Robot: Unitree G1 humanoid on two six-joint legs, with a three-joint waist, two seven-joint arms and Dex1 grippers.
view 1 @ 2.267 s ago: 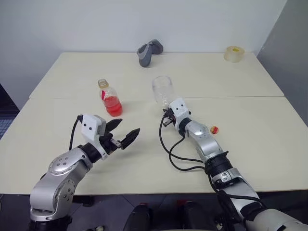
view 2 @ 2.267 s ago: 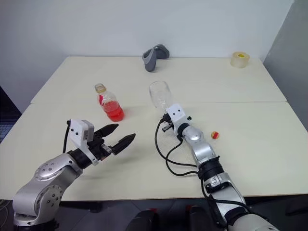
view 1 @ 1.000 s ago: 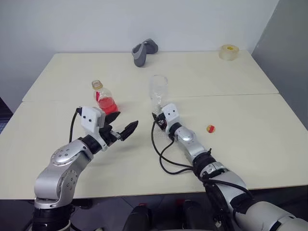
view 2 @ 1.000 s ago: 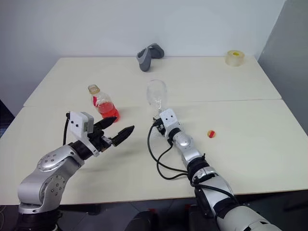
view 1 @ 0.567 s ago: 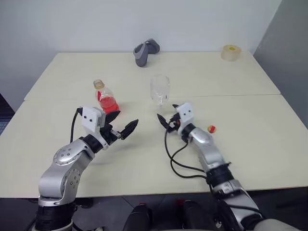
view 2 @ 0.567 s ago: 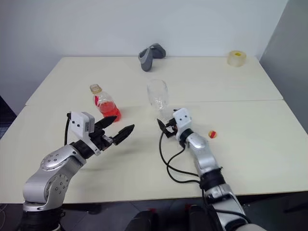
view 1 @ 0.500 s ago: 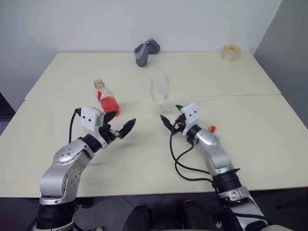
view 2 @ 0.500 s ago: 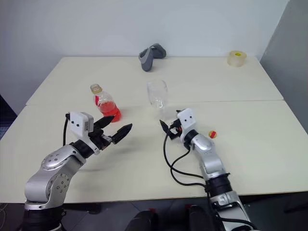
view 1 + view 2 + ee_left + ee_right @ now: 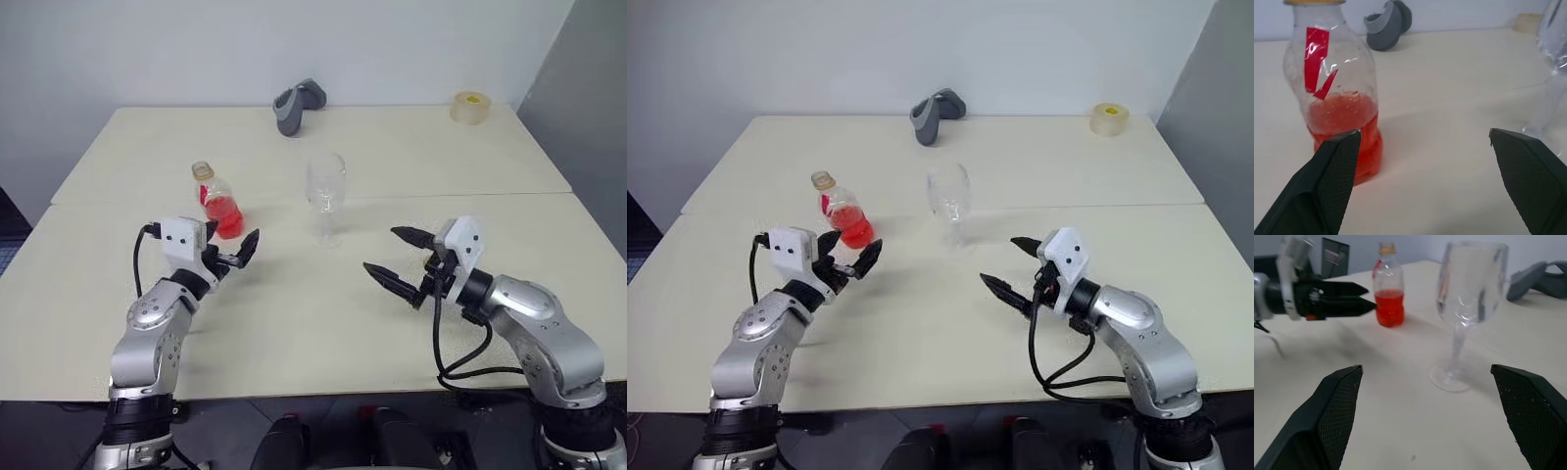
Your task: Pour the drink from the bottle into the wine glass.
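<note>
Red drink filled the lower part of the uncapped bottle, which stood upright on the cream table toward its left side. Near it, at the middle, the wine glass stood upright and empty. Just beside the bottle hovered the left gripper, jaws spread wide, holding nothing. Well apart from the glass, the right gripper also gaped empty.
</note>
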